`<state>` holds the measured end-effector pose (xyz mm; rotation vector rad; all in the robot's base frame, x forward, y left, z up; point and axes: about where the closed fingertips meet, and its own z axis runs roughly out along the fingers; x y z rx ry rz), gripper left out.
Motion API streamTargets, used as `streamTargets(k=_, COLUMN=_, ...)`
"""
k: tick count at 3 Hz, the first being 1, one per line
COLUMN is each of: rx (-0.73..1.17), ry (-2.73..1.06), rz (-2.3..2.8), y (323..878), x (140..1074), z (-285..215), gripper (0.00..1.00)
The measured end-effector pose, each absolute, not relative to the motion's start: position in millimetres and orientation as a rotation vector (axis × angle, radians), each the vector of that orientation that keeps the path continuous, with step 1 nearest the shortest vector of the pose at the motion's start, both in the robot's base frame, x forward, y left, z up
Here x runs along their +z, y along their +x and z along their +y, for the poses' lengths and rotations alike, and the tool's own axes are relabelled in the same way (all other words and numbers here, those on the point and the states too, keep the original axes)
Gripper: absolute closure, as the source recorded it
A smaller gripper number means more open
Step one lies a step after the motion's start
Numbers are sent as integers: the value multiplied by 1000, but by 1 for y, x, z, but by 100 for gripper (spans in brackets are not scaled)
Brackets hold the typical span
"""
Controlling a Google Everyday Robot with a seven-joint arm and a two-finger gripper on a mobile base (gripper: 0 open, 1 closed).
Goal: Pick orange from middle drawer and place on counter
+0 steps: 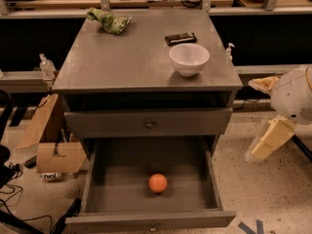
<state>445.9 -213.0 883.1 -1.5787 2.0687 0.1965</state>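
The orange lies on the floor of the open middle drawer, near its front and centre. The counter is the grey cabinet top above it. My gripper hangs off the cabinet's right side, level with the shut drawer front, well to the right of and above the orange. Its two pale fingers stand apart and hold nothing.
On the counter stand a white bowl, a dark flat packet and a green crumpled bag. A shut drawer front with a knob is above the open drawer. Cardboard boxes stand on the floor at left.
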Motion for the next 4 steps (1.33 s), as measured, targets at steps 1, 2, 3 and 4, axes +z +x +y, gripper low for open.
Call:
streamTargets(k=1, rx=297, ry=-1468, rz=1951, y=445, x=831, z=-210, gripper=0)
streamTargets(k=2, rx=357, ry=-1367, rz=1835, y=450, x=789, z=-207, gripper=0)
streamTargets(k=3, rx=367, ry=-1387, rz=1781, y=454, x=767, z=-209, gripper=0)
streamTargets(k=4, rx=375, ry=-1390, rz=1783, y=456, x=763, z=-208, gripper=0)
